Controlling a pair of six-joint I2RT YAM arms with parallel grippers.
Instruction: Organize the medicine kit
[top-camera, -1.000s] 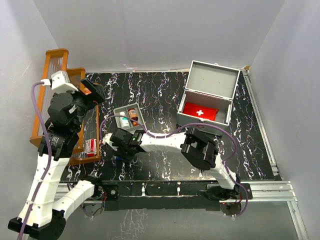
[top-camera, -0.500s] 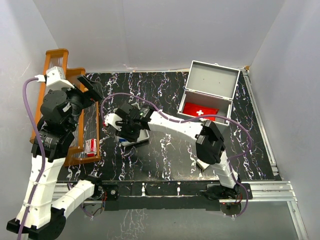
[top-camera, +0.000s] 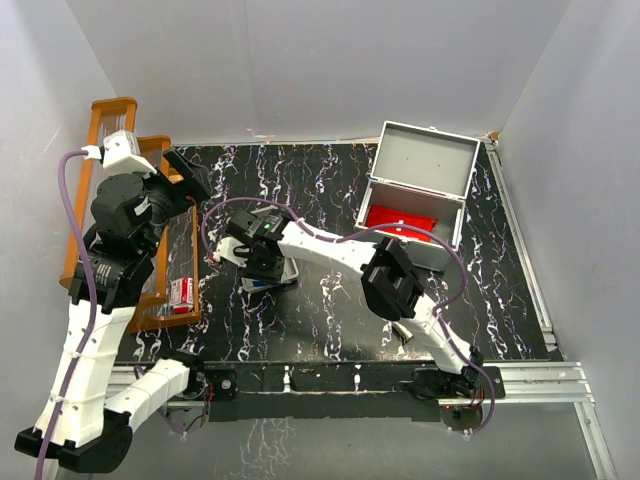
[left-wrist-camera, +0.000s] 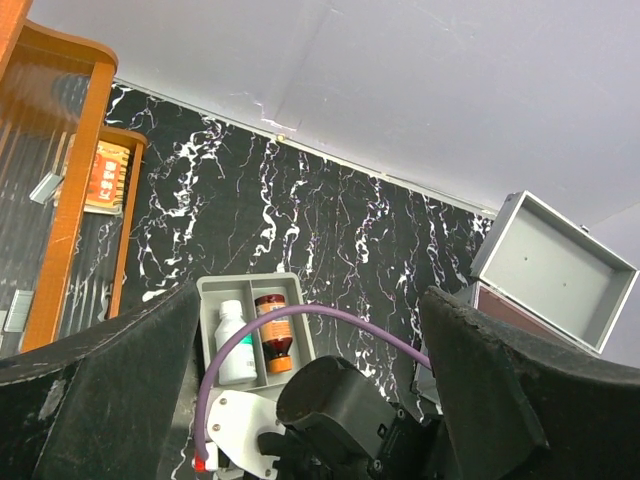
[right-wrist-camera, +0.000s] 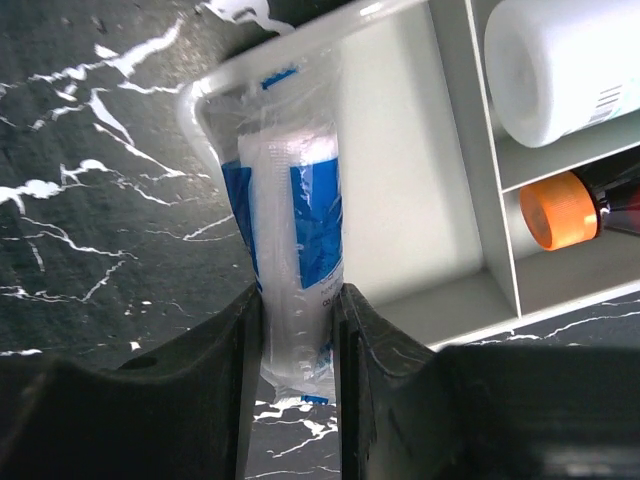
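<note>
The medicine kit (top-camera: 424, 160) stands open at the back right with its lid up and a red pouch (top-camera: 398, 217) inside. It also shows in the left wrist view (left-wrist-camera: 548, 268). My right gripper (top-camera: 254, 262) reaches left over the small grey tray (right-wrist-camera: 410, 180). This gripper (right-wrist-camera: 297, 300) is shut on a clear packet with blue print (right-wrist-camera: 295, 200), whose far end lies across the tray's corner. The tray holds a white bottle (right-wrist-camera: 560, 60) and an amber bottle with an orange cap (right-wrist-camera: 560, 210). My left gripper (top-camera: 188, 180) is raised at the left, open and empty (left-wrist-camera: 310, 300).
A wooden rack (top-camera: 112, 120) stands along the left edge with a red and white box (top-camera: 181, 291) at its near end and another box (left-wrist-camera: 103, 177) further back. The right arm's purple cable (left-wrist-camera: 330, 318) arcs over the tray. White walls close in the black marbled table.
My right gripper has moved back from the table's front over the small grey tray, carrying the packet. My left arm has shifted slightly and stays raised.
</note>
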